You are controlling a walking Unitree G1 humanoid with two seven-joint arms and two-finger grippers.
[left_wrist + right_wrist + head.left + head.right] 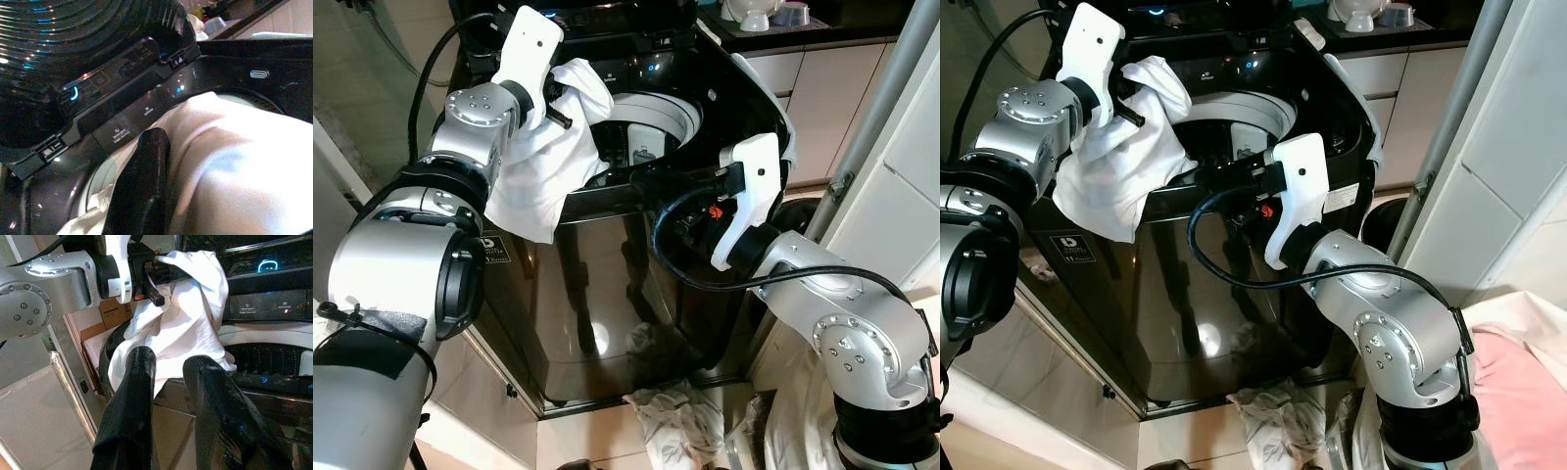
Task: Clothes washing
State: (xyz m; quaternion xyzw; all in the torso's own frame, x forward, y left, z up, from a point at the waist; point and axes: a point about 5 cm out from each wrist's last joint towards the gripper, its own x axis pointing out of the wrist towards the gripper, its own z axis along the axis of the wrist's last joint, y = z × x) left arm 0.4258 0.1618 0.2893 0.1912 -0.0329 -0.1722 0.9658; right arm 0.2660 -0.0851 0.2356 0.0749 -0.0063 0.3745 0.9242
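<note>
A black top-loading washing machine (pixel 607 294) stands with its lid up and its drum opening (pixel 651 122) showing. A white cloth (pixel 548 157) hangs over the machine's front left rim, part of it inside the opening. My left gripper (pixel 560 103) is shut on the cloth's top; in the left wrist view one finger (pixel 144 181) presses against the cloth (pixel 234 166). Along the front rim my right gripper (pixel 602 178) points at the cloth. In the right wrist view it (pixel 171 362) is open, a little short of the cloth (pixel 186 323), with nothing between its fingers.
Patterned clothes (pixel 671 411) lie on the floor at the machine's foot. A pink cloth (pixel 1518 392) on white fabric sits at the lower right. A grey pole (pixel 871 108) leans beside the white cabinets on the right. Bowls (pixel 754 15) stand on the counter behind.
</note>
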